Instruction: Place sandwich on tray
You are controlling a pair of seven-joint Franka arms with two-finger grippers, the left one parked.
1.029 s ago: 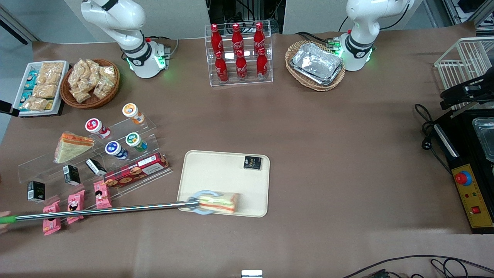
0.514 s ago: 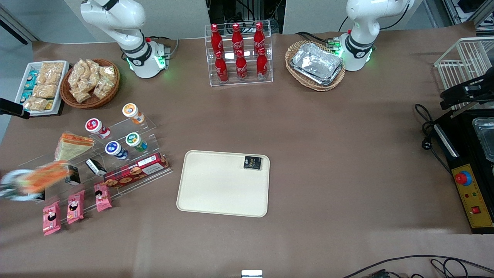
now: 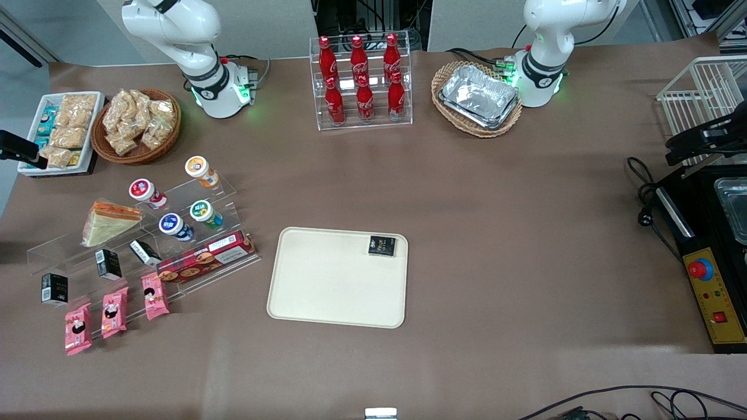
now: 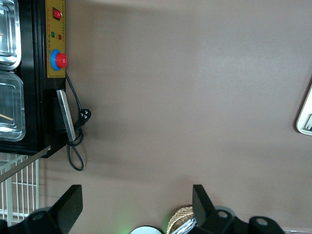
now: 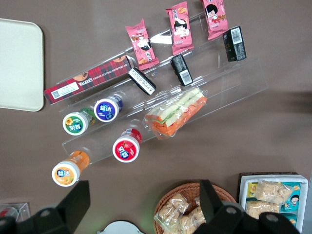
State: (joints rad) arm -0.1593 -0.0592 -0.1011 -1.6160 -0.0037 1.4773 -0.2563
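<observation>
A wrapped triangular sandwich (image 3: 110,222) lies on the upper step of a clear acrylic shelf (image 3: 70,254) toward the working arm's end of the table; the right wrist view shows the sandwich (image 5: 175,113) too. The cream-beige tray (image 3: 327,286) sits mid-table, nearer the front camera than the cola rack. It carries only a small black packet (image 3: 382,245) in one corner. The tray's edge (image 5: 19,63) also shows in the right wrist view. My right gripper (image 5: 144,204) hangs high above the table beside the snack basket, open, with nothing between its fingers (image 5: 73,202).
The shelf also holds yogurt cups (image 3: 175,226), a red shortbread box (image 3: 204,262), small black boxes (image 3: 108,263) and pink snack packs (image 3: 111,312). A wicker snack basket (image 3: 137,125), a cola rack (image 3: 362,81), a basket of foil trays (image 3: 477,96) and a black machine (image 3: 709,256) stand around.
A second sandwich, held on the tray by a long grabber stick one second ago, was pulled off toward the working arm's end and is gone from view. The shelf sandwich has not moved.
</observation>
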